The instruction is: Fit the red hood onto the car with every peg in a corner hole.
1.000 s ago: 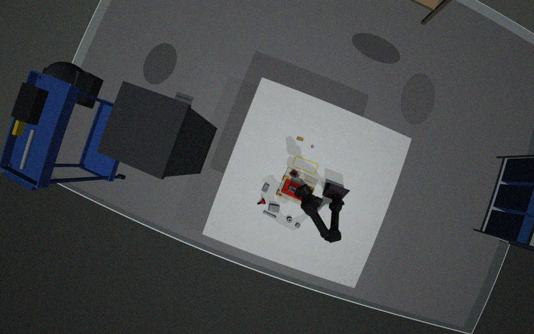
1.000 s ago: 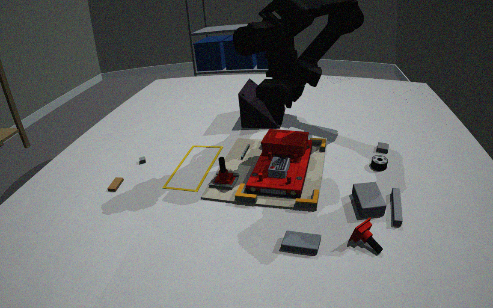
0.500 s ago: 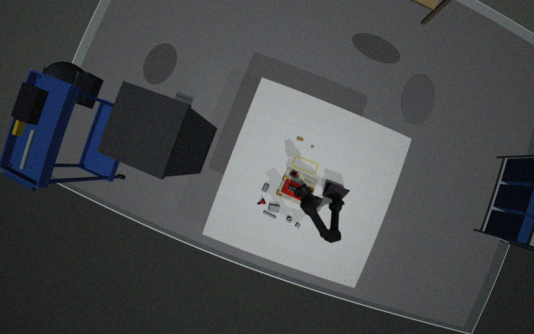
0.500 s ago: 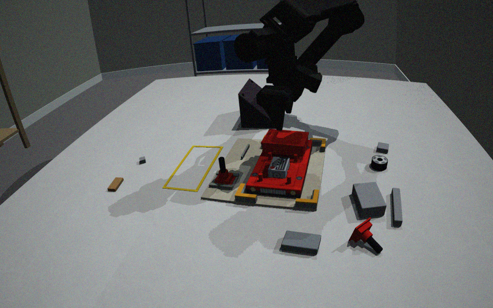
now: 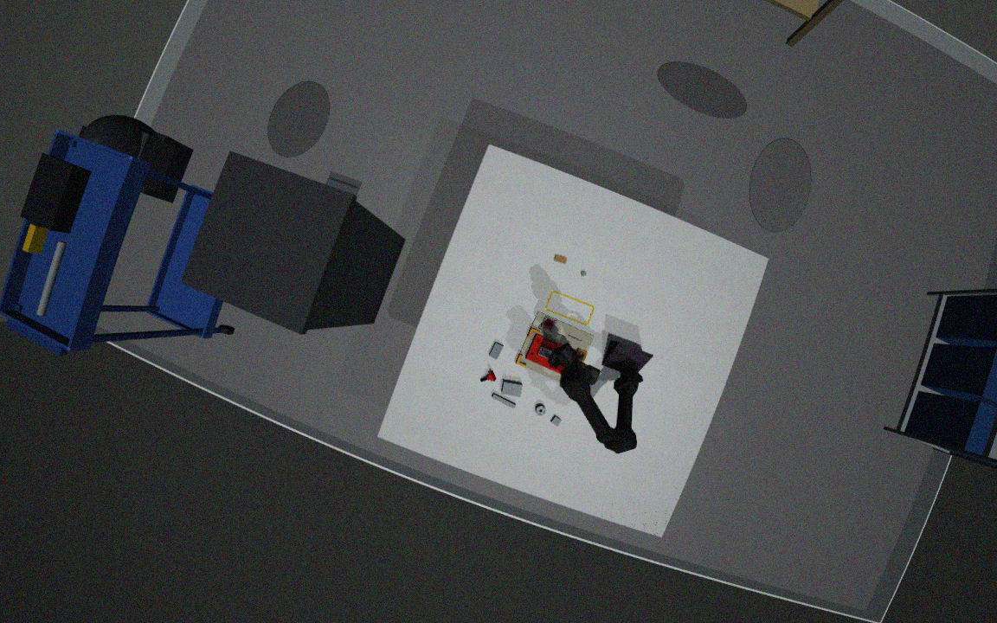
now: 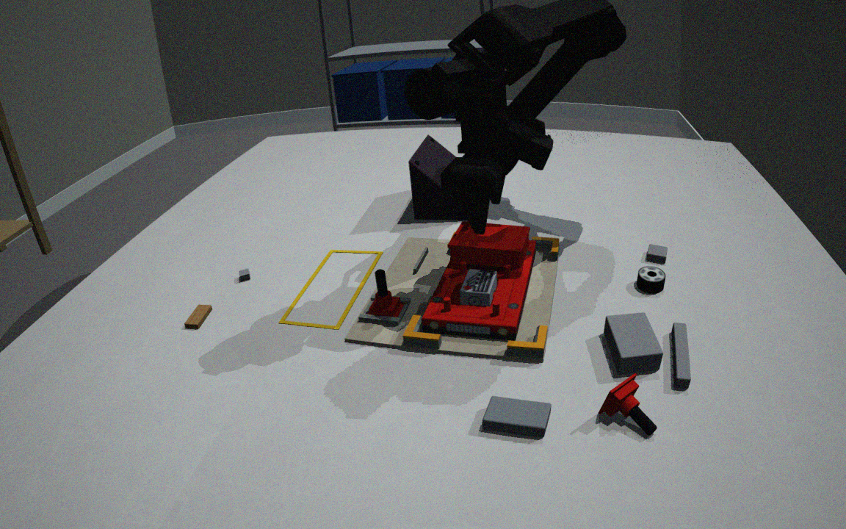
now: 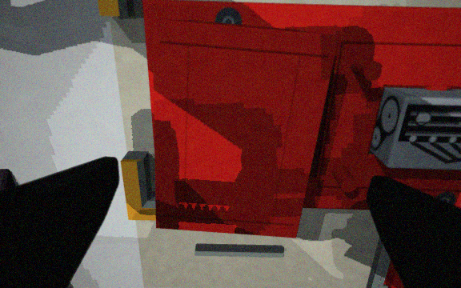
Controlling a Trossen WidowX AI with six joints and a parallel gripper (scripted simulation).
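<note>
The red chassis (image 5: 535, 350) (image 6: 442, 315) sits in the jig with orange corners (image 6: 534, 344) (image 7: 131, 188). The grey engine block (image 6: 477, 289) (image 7: 450, 132) stands on its deck. Two front pegs stand uncovered, one peg (image 6: 446, 304) left and the other peg (image 6: 496, 309) right. A red box-like part with a flat top (image 6: 488, 246) (image 7: 218, 76) sits at the chassis end towards the arm. No corner holes show, so I cannot tell whether it is the hood. No separate hood shows on the table. My gripper (image 7: 244, 178) is open and empty above this part, fingers pointing down.
A stand with a black post (image 6: 382, 283) is on the jig board beside the chassis. A yellow outline (image 6: 308, 325) lies left of it. Grey blocks (image 6: 633, 342) (image 6: 517, 416), a wheel (image 6: 650, 279) and a red piece with a black stem (image 6: 623, 394) lie on the table.
</note>
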